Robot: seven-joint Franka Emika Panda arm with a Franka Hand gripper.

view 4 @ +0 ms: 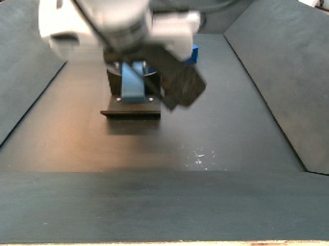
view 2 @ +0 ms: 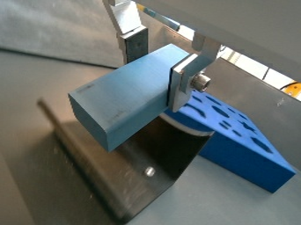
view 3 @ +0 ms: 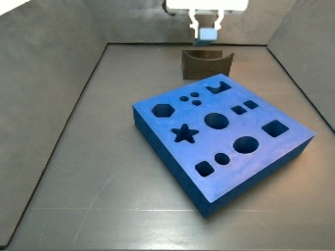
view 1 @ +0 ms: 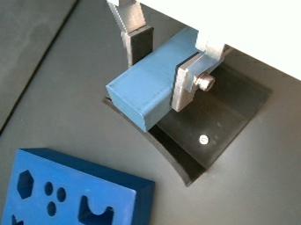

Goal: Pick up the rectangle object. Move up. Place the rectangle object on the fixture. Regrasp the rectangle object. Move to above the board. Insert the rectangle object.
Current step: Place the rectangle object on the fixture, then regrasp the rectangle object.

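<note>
The rectangle object (view 1: pixel 147 83), a light-blue slab, lies between the two fingers of my gripper (view 1: pixel 163 81) in both wrist views (view 2: pixel 123 101). My gripper is shut on it, one silver plate flat against each long side. In a side view my gripper (view 3: pixel 206 29) holds the rectangle object (view 3: pixel 206 35) right over the dark fixture (view 3: pixel 206 64). Its lower end is still above the fixture's (view 1: pixel 217 123) notch. The board (view 3: pixel 222 132), thick and bright blue with shaped cut-outs, lies nearer than the fixture, apart from it (view 2: pixel 241 136).
Sloping grey walls (view 3: pixel 53 118) close in the floor on both sides and at the back. In a side view the blurred arm (view 4: pixel 115 24) covers the gripper and much of the fixture (view 4: pixel 133 110).
</note>
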